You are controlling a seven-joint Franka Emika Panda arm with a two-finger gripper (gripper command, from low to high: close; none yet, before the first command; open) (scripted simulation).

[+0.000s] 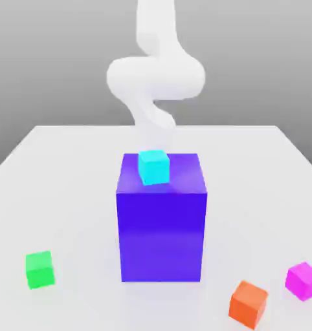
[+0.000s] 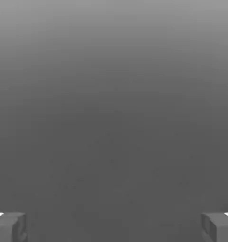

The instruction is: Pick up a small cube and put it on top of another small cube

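In the exterior view, the pink cube (image 1: 304, 280) sits on the table (image 1: 68, 194) near the front edge at that view's right, well apart from the white arm (image 1: 155, 77), just beside an orange cube (image 1: 248, 302). A cyan cube (image 1: 153, 166) tops the big blue block (image 1: 162, 226); a green cube (image 1: 39, 269) lies left.

In the hand view, the claw (image 2: 114, 227) stands wide open, its fingertips (image 2: 9, 227) far apart, nothing between them.

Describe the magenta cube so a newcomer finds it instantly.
Start at the large blue-purple block in the table's middle. Look to the near corner on the exterior view's right: two small cubes sit there. The magenta-pink cube is the outer one, beside the orange cube.
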